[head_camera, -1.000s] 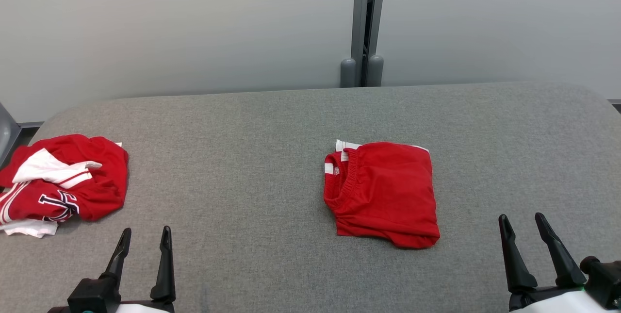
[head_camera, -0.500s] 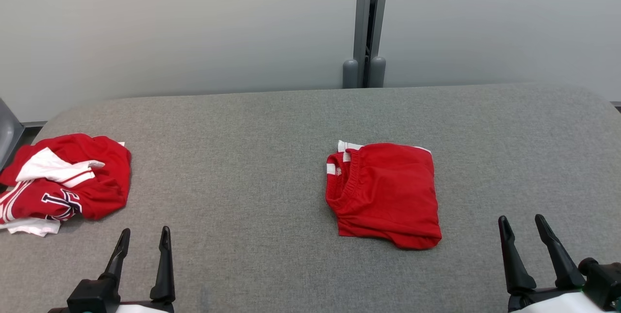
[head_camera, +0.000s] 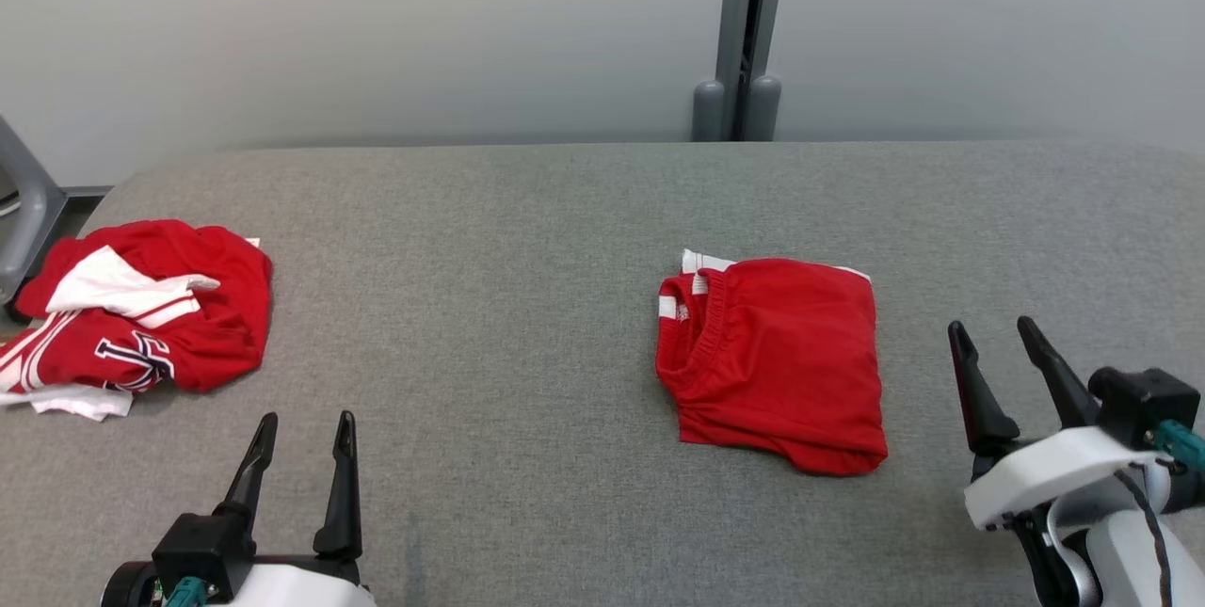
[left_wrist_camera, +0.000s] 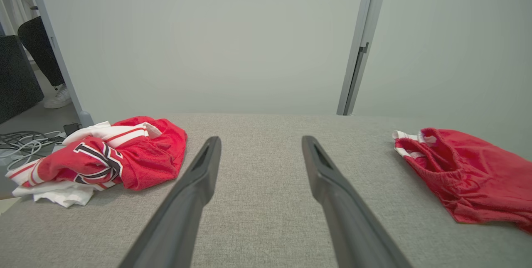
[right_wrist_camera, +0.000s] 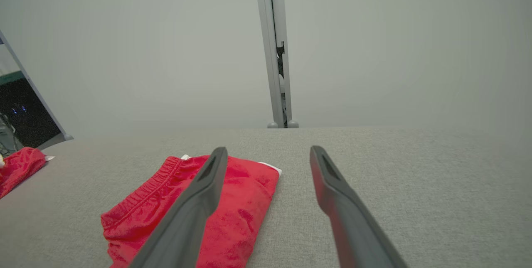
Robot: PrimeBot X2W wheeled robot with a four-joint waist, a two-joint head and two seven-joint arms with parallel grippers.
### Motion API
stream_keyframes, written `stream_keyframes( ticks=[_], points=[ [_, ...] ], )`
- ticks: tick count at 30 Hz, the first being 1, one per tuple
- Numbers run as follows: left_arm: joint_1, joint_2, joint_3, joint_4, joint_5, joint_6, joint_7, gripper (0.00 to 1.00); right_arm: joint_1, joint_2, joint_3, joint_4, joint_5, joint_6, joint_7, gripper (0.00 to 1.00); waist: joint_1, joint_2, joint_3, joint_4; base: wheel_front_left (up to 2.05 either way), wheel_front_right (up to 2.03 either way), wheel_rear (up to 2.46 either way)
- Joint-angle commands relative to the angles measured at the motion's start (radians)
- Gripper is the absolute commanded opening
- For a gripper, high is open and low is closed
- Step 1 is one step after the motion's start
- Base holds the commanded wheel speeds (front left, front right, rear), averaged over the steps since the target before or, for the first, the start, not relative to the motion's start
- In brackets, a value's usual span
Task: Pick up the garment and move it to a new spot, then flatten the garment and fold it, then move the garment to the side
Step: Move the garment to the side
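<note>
You've got both tools spread wide, nothing pinched in either. The left tool (head_camera: 308, 419) sits low on the robot's left in the head view, fingers pointing up over bare grey tabletop (head_camera: 527, 240). Its wrist view shows the two fingers framing bare surface, with a garment off to each side. The right tool (head_camera: 990, 325) is on the robot's right, near the folded red garment (head_camera: 772, 358) but clear of it in the head view. In the right wrist view one finger (right_wrist_camera: 195, 201) crosses in front of that garment; you can't tell from there whether it touches the cloth. The folded red garment lies flat on the tabletop, right of centre and roughly rectangular. Its gathered elastic waistband runs along the left edge, with white trim showing at the far left corner. The crumpled red-and-white garment (head_camera: 132, 315) is heaped at the tabletop's left edge, well apart from the folded one. It shows dark lettering on a striped part and a white piece sticking out underneath. A grey post (head_camera: 748, 23) stands behind the tabletop against the pale wall. The left wrist view also catches cables (left_wrist_camera: 20, 141) on the floor past the left edge, and a person's shoe (left_wrist_camera: 56, 98).
</note>
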Motion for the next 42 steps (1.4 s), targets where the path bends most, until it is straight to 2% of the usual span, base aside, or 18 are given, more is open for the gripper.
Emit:
stream_keyframes(
  ticks=[1, 7, 8, 14, 19, 24, 25, 26, 27, 31, 36, 42],
  points=[
    [-0.028, 0.004, -0.006, 0.0, -0.005, 0.002, 0.0, 1.0, -0.051, -0.01, 0.003, 0.049, 0.002, 0.0, 0.002, 1.0, 0.0, 0.0, 0.028, 0.026, 0.0, 0.0, 0.0],
    [-0.084, 0.003, -0.044, -0.002, -0.027, 0.015, 0.0, 1.0, -0.201, -0.025, 0.016, 0.253, -0.011, 0.0, 0.04, 1.0, 0.0, 0.0, 0.098, 0.085, 0.0, 0.0, 0.0],
    [-0.084, 0.003, -0.044, -0.002, -0.027, 0.015, 0.0, 1.0, -0.201, -0.025, 0.016, 0.253, -0.011, 0.0, 0.04, 1.0, 0.0, 0.0, 0.098, 0.085, 0.0, 0.0, 0.0],
    [-0.121, 0.003, -0.064, -0.002, -0.046, 0.024, 0.0, 1.0, -0.294, -0.024, 0.034, 0.426, 0.013, 0.0, 0.052, 1.0, 0.0, 0.0, 0.143, 0.122, 0.0, 0.0, 0.0],
    [-0.125, 0.003, -0.067, -0.002, -0.052, 0.027, 0.0, 1.0, -0.327, 0.002, 0.064, 0.523, 0.05, 0.0, 0.06, 1.0, 0.0, 0.0, 0.155, 0.131, 0.0, 0.0, 0.0],
    [-0.136, 0.003, -0.068, 0.001, -0.059, 0.032, 0.0, 1.0, -0.333, 0.019, 0.116, 0.601, 0.088, 0.0, 0.113, 1.0, 0.0, 0.0, 0.161, 0.127, 0.0, 0.0, 0.0],
    [-0.139, 0.003, -0.069, 0.003, -0.058, 0.033, 0.0, 1.0, -0.336, 0.026, 0.122, 0.61, 0.097, 0.0, 0.113, 0.49, 0.0, 0.0, 0.162, 0.126, 0.0, 0.0, 0.0],
    [-0.141, 0.003, -0.069, 0.005, -0.058, 0.033, 0.0, 1.0, -0.341, 0.028, 0.132, 0.616, 0.102, 0.0, 0.113, 0.07, 0.0, 0.0, 0.162, 0.125, 0.0, 0.0, 0.0],
    [-0.142, 0.003, -0.069, 0.006, -0.058, 0.033, 0.0, 1.0, -0.346, 0.031, 0.142, 0.618, 0.109, 0.0, 0.112, 0.0, 0.0, 0.0, 0.162, 0.123, 0.0, 0.0, 0.0],
    [-0.147, 0.003, -0.06, 0.011, -0.054, 0.029, 0.0, 1.0, -0.381, 0.007, 0.188, 0.619, 0.12, 0.0, 0.1, 0.0, 0.0, 0.0, 0.164, 0.104, 0.0, 0.0, 0.0],
    [-0.165, 0.002, -0.06, 0.008, -0.043, 0.013, 0.0, 1.0, -0.449, -0.053, 0.277, 0.61, 0.103, 0.0, 0.119, 0.0, 0.0, 0.0, 0.194, 0.065, 0.0, 0.0, 0.0],
    [-0.213, 0.002, -0.062, -0.011, -0.023, 0.0, 0.0, 1.0, -0.563, -0.172, 0.423, 0.565, 0.077, 0.0, 0.151, 0.0, 0.0, 0.0, 0.281, -0.007, 0.0, 0.0, 0.0]
  ],
)
